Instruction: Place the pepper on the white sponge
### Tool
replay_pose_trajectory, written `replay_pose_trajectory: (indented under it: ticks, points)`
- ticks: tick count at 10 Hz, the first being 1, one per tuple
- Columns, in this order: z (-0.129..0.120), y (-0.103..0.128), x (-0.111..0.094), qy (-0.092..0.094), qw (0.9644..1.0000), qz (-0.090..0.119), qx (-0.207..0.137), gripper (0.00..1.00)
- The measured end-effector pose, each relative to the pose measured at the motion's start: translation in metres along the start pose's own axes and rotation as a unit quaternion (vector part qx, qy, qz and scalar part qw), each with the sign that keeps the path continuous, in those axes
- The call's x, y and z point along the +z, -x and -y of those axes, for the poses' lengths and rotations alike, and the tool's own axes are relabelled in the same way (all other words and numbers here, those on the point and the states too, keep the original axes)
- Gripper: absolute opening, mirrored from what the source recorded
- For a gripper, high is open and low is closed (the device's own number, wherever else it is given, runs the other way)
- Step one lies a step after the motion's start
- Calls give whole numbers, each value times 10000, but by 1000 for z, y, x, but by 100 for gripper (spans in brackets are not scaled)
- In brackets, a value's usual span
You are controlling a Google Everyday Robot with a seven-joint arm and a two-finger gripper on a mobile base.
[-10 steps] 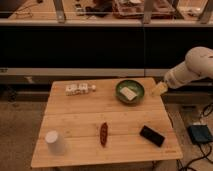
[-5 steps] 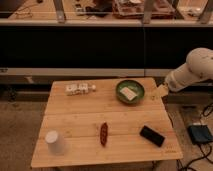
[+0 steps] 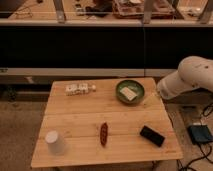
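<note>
Light wooden table (image 3: 75, 107) before a dark wall. Near the front edge, middle: small dark red chili pepper (image 3: 104, 133). By the back right corner: round green bowl (image 3: 120, 88) with flat white sponge (image 3: 129, 93) inside. Beside the bowl, at the right edge: gripper (image 3: 152, 96), jaws apart, empty. Front left: white cup (image 3: 55, 142). Front right: black flat phone (image 3: 152, 135). At the back: pale bottle (image 3: 80, 89), print unreadable.

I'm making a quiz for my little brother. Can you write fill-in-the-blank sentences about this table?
The white sponge lies inside the ____ bowl.
The pepper lies between the white cup and the black ____.
The pincer, just beside the bowl, holds ____.
Missing words: green; phone; nothing.
</note>
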Motion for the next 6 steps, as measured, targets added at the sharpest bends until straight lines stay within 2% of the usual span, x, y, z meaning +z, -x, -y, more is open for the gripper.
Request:
replay_pose_trajectory:
  ticks: [2, 3, 5, 6]
  points:
    - [57, -1, 22, -255, 9993, 25, -280, 75]
    - [88, -2, 38, -446, 9983, 40, -372, 75]
    - [118, -10, 62, -749, 9965, -20, -365, 75]
    - [128, -20, 77, -943, 9949, -116, -331, 75]
